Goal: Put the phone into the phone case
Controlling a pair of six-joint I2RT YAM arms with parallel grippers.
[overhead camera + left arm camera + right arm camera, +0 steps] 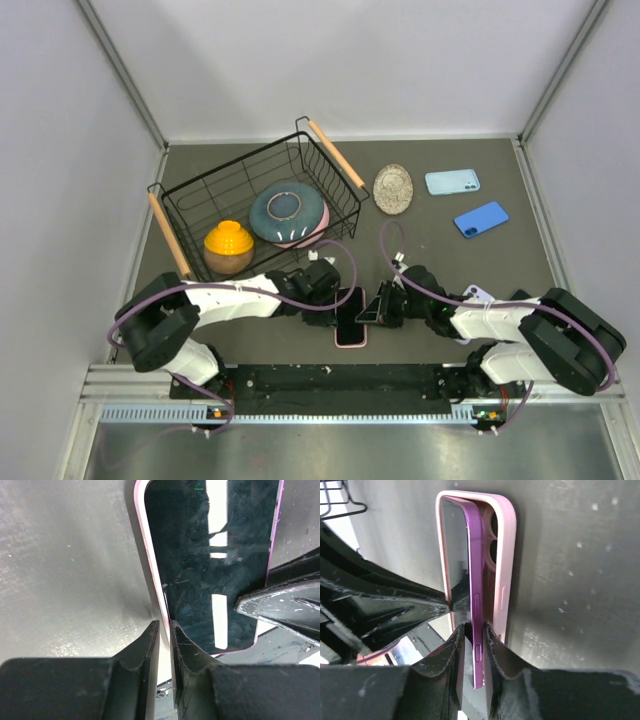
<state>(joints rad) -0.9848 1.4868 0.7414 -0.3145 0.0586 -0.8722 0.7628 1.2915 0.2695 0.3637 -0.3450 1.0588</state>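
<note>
Your left tool (164,626) and right tool (476,628) face each other low over the table (570,580), with the phone (475,575) between their tips.

At the right tool, the phone's purple edge runs straight into the narrow slot between the two fingers. They stand close on either side of it, and you cannot tell whether they press on it or are clear of it. The pink phone case (504,550) sits against the table-facing side of the phone, just beside that tool's tip. It wraps the phone's far end, while the nearer stretch of the purple edge stands proud of the case rim.

At the left tool, the fingers are nearly together and the case's pink rim runs into the gap between them. Whether it is clamped there cannot be told either. The dark screen stretches ahead of the left tool, and one of the right tool's fingers (280,605) reaches over the screen's opposite edge.
</note>
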